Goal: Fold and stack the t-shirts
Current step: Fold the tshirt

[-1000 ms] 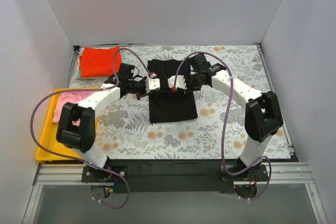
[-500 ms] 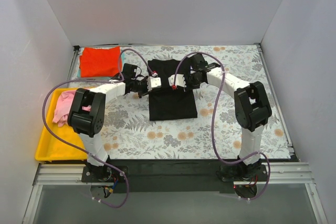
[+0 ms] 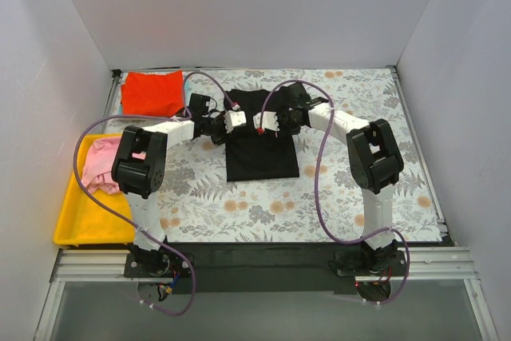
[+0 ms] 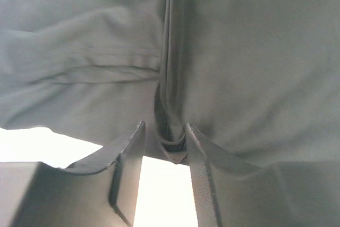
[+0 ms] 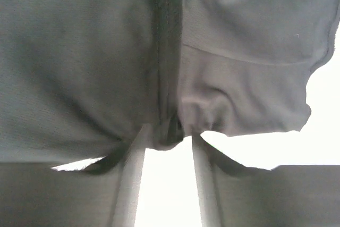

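The large black t-shirt (image 3: pixel 261 153) lies in the middle of the floral cloth, its far part under both wrists. My left gripper (image 3: pixel 234 121) is opening around a bunched fold of it; in the left wrist view the fold sits between my fingertips (image 4: pixel 164 131) and black cloth (image 4: pixel 255 67) fills the frame. My right gripper (image 3: pixel 266 123) is opening around another fold just to the right (image 5: pixel 170 134), under black cloth (image 5: pixel 79 67). The red-orange t-shirt (image 3: pixel 152 93) lies folded at the far left over a teal sliver (image 3: pixel 119 107). The pink t-shirt (image 3: pixel 100 164) lies crumpled in the tray.
The yellow tray (image 3: pixel 80 225) sits at the left edge of the table. The grey-and-orange floral table cloth (image 3: pixel 351 173) covers the table. White walls close in the far, left and right sides. Purple cables arch over both arms.
Both grippers have moved toward the far edge, opening around the black t-shirt. Its near hem has shifted slightly away. Both arms' elbows have swung inward and up.
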